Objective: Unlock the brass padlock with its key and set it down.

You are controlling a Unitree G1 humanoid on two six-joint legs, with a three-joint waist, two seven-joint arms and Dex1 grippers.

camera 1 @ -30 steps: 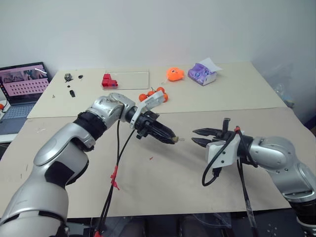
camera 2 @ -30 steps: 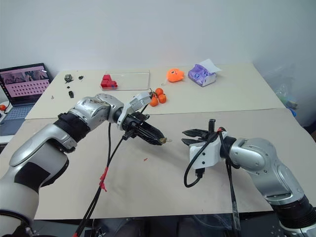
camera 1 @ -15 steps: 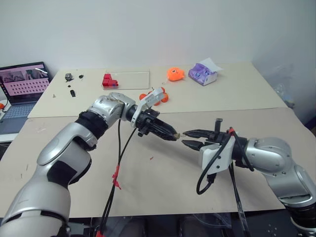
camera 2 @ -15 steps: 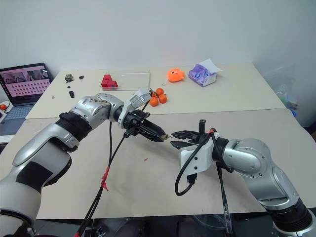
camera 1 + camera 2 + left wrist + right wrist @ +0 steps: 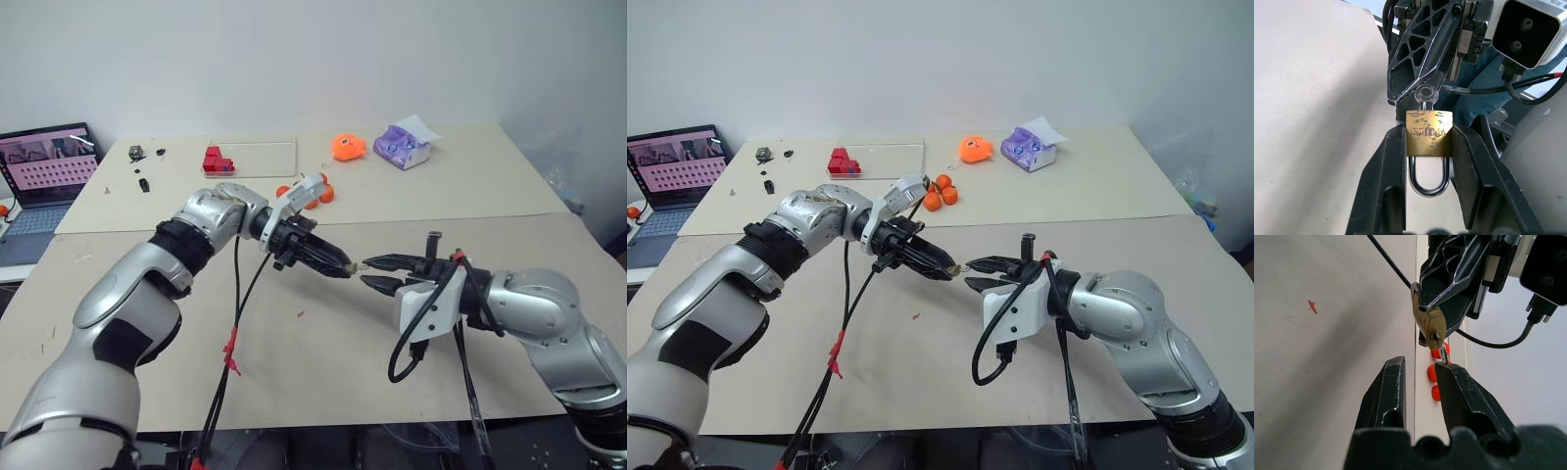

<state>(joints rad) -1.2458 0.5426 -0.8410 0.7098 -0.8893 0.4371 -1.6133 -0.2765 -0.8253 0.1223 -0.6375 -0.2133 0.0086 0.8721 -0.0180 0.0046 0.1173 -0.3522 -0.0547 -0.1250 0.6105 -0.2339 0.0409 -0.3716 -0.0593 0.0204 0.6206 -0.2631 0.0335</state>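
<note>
My left gripper [image 5: 340, 267] is shut on the brass padlock [image 5: 1429, 133], held in the air over the middle of the table. Its fingers [image 5: 1393, 156] clamp the golden body from both sides, and the silver shackle [image 5: 1428, 185] is closed and points back toward the wrist. The key [image 5: 1425, 94] sits in the keyhole with its round head sticking out. My right gripper [image 5: 377, 273] faces the padlock from the right, open. The key [image 5: 1440, 348] lies just at the tip of one of its fingers [image 5: 1449, 382], not between the two.
Oranges [image 5: 940, 191] lie just behind the left arm. Farther back are an orange toy [image 5: 347, 147], a purple packet [image 5: 400, 147], red blocks [image 5: 216, 160] on a clear tray, and a laptop [image 5: 44, 176] at far left. A red scrap [image 5: 300, 314] lies below the grippers. Cables hang from both wrists.
My right gripper moved left, up to the key at the padlock, and has held still for the last half second. The left gripper and padlock stayed put.
</note>
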